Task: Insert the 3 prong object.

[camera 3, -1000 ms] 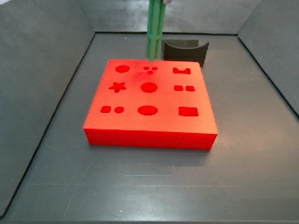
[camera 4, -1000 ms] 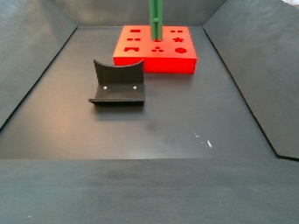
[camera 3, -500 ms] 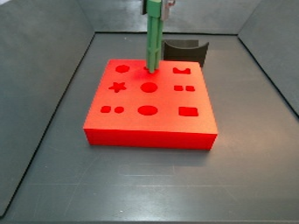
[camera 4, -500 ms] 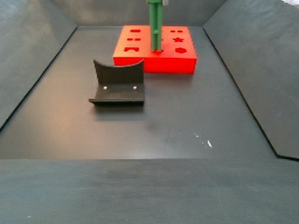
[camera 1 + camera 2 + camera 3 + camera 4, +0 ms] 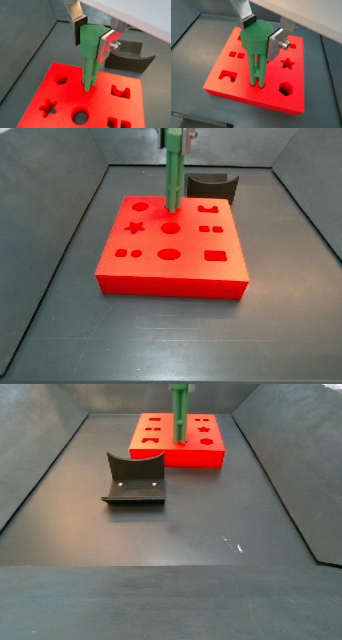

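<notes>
The 3 prong object (image 5: 174, 173) is a long green bar, standing upright. My gripper (image 5: 93, 37) is shut on its thick top end, which also shows in a wrist view (image 5: 261, 35). The prong tips (image 5: 254, 82) meet the top of the red block (image 5: 174, 258) at its group of three small holes, near the far edge. How deep they sit I cannot tell. In a side view (image 5: 178, 406) the bar rises from the red block (image 5: 201, 454) to the frame's top edge; the gripper is mostly cut off there.
The red block (image 5: 63, 95) has several other shaped holes: a star (image 5: 134, 227), circles, squares and an oval. A black curved block (image 5: 214, 185) stands just behind it and also shows in a side view (image 5: 134, 481). Grey walls enclose the dark floor.
The gripper has lowered the green bar from straight above the block onto its three small holes. Over the last half second it has hardly moved.
</notes>
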{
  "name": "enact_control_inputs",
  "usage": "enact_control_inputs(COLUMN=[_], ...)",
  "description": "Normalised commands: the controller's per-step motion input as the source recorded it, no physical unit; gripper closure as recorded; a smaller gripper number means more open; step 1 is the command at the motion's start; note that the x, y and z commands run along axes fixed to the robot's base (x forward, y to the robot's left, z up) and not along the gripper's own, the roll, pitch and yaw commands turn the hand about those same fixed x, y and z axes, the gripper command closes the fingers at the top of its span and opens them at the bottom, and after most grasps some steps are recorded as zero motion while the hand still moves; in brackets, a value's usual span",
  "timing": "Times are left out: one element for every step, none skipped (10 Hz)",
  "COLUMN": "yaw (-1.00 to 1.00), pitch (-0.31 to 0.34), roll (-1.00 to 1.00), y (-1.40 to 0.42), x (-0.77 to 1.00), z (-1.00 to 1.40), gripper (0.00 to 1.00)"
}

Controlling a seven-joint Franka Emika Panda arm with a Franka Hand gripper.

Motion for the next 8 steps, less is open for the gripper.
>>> enact_control_inputs(yaw=[0.00, 0.00, 0.00, -0.01, 0.00, 0.00, 0.00, 0.00], pitch=[-0.107, -0.104, -0.134, -0.153, -0.123, -0.111, 0.000, 0.000], roll=[0.02, 0.01, 0.06, 0.13, 0.19, 0.24, 0.19, 0.00], y=[0.11, 0.01, 0.00, 0.00, -0.05, -0.05, 0.00, 0.00], x=[0.00, 0.00, 0.00, -0.01, -0.04, -0.04, -0.02, 0.00], z=[-0.38, -0.41, -0.64, -0.72, -0.62, -0.57, -0.23, 0.00], gripper=[1.00, 1.00, 1.00, 1.00, 1.00, 1.00, 1.00, 1.00])
